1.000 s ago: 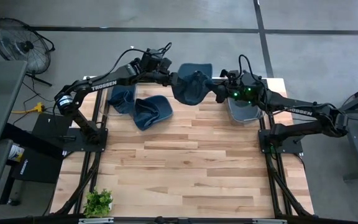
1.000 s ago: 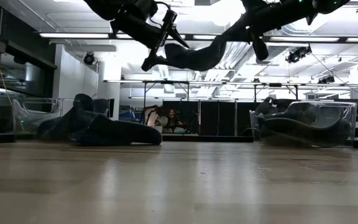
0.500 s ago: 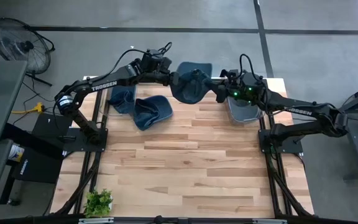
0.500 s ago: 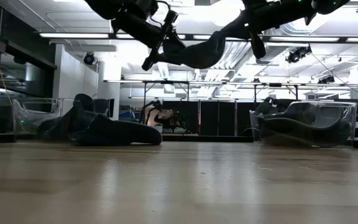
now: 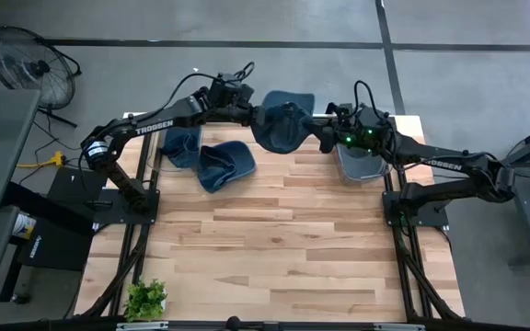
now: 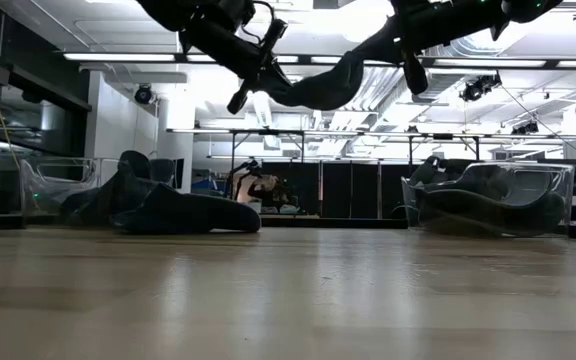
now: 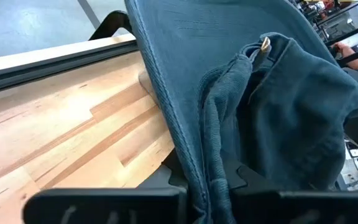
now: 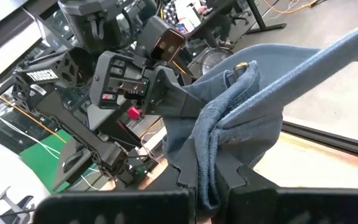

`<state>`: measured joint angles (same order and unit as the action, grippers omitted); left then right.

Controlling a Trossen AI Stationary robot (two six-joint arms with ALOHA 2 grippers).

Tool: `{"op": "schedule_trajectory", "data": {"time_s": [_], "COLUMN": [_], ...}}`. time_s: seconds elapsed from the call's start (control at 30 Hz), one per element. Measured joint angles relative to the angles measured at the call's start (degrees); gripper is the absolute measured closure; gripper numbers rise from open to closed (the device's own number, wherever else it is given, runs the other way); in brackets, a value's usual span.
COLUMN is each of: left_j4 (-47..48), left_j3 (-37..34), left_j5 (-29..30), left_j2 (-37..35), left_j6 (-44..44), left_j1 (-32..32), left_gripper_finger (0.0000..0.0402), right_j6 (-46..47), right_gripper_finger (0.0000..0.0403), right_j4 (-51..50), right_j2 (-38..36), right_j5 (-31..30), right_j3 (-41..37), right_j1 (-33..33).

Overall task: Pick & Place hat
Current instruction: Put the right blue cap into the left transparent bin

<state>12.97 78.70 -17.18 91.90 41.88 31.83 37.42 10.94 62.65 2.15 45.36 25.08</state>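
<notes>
Just one thing has shifted over the last second, honestly: the left claw, wide open before, has closed on the hat point(image 6: 313, 88), though the high view looks the same as before.

So you've got the blue hat point(image 5: 282, 126) hanging in the air over the far edge of the tabletop point(image 5: 274, 248), stretched between both arms. Left claw point(image 5: 258, 117) is clenched on the hat's left side, right claw point(image 5: 321, 133) is clenched on its right side. Both wrist views show the denim bunched up and pinched right between the fingers, with a little brass buckle point(image 7: 265, 43) just above the fold.

Handling-wise, I'd guess this thing is light and totally floppy. It sags and folds wherever it isn't supported, so don't expect it to keep a shape. Cloth isn't slippery or fragile, so a firm pinch on a gathered fold or the brim edge looks like your best bet.

More blue hats point(image 5: 224, 164) sit below-left of the held one, spilling from a clear bin point(image 6: 53, 187), and another clear bin point(image 5: 362, 165) is just right of it.
</notes>
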Motion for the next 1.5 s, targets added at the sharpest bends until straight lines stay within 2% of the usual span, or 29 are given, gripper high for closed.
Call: {"op": "schedule_trajectory", "data": {"time_s": [0.1, 0.23, 0.3, 0.63, 0.8, 0.9, 1.17, 1.5], "left_j4": [-0.02, 0.01, 0.01, 0.07, 0.52, 0.51, 7.01, 20.62], "left_j3": [0.00, 0.00, 0.00, 0.00, 0.00, 0.00, 0.05, 0.07], "left_j5": [0.06, 0.27, 0.38, 0.36, 0.18, 0.19, 1.16, 3.47], "left_j2": [0.00, 0.00, 0.00, 0.02, 0.02, 0.02, -2.58, -10.62], "left_j6": [-0.05, -0.10, -0.13, -0.08, -0.15, -0.23, -3.08, -9.42], "left_j1": [0.00, 0.00, 0.00, 0.00, 0.00, 0.04, 2.57, 9.06], "left_gripper_finger": [0.0378, 0.0390, 0.0388, 0.0390, 0.0390, 0.0390, 0.0390, 0.0390], "right_j6": [-0.28, -0.88, -1.91, -1.39, -1.47, -1.76, -3.00, -2.97], "right_gripper_finger": [0.0401, 0.0399, 0.0387, 0.0252, 0.0188, 0.0163, 0.0152, 0.0151], "right_j4": [-0.28, -0.42, -0.46, -1.14, -3.74, -6.66, -17.91, -28.50], "right_j2": [0.00, 0.00, 0.00, -0.59, -3.23, -5.98, -14.54, -18.91], "right_j5": [0.00, 0.02, 0.08, 0.86, 2.47, 1.89, -2.92, -3.10], "right_j3": [0.00, 0.00, 0.00, 0.00, 0.00, 0.00, 0.00, 0.00], "right_j1": [0.00, 0.00, -0.02, 0.04, 0.04, 0.04, 0.04, 0.04]}}
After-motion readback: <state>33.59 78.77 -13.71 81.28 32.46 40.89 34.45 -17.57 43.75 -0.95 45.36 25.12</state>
